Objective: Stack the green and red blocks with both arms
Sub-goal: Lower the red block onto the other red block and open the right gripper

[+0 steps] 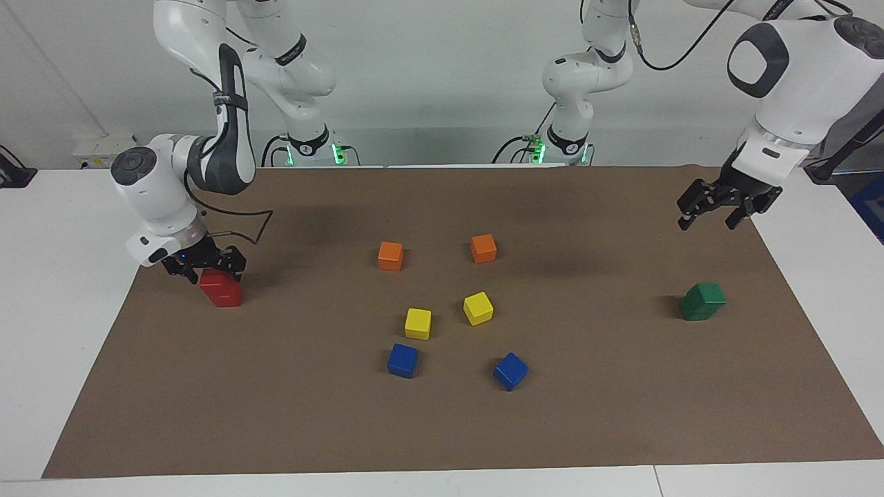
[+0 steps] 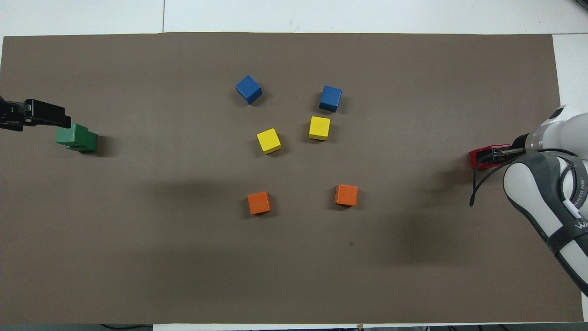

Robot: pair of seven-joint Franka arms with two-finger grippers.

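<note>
Green blocks (image 1: 702,301) stood stacked two high at the left arm's end of the mat (image 1: 442,428); the left gripper (image 1: 711,215), fingers spread and empty, hung above. Red blocks (image 1: 221,290) stood stacked at the right arm's end, the right gripper (image 1: 204,266) spread around the top cube.

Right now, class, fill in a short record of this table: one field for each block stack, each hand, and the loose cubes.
green stack: two green blocks, upper one offset, at the left arm's end of the mat
red stack: two red blocks, at the right arm's end
left hand: open, raised, holding nothing
right hand: open, astride the top red block
loose cubes: two orange, two yellow, two blue, mid-mat, unstacked
</note>
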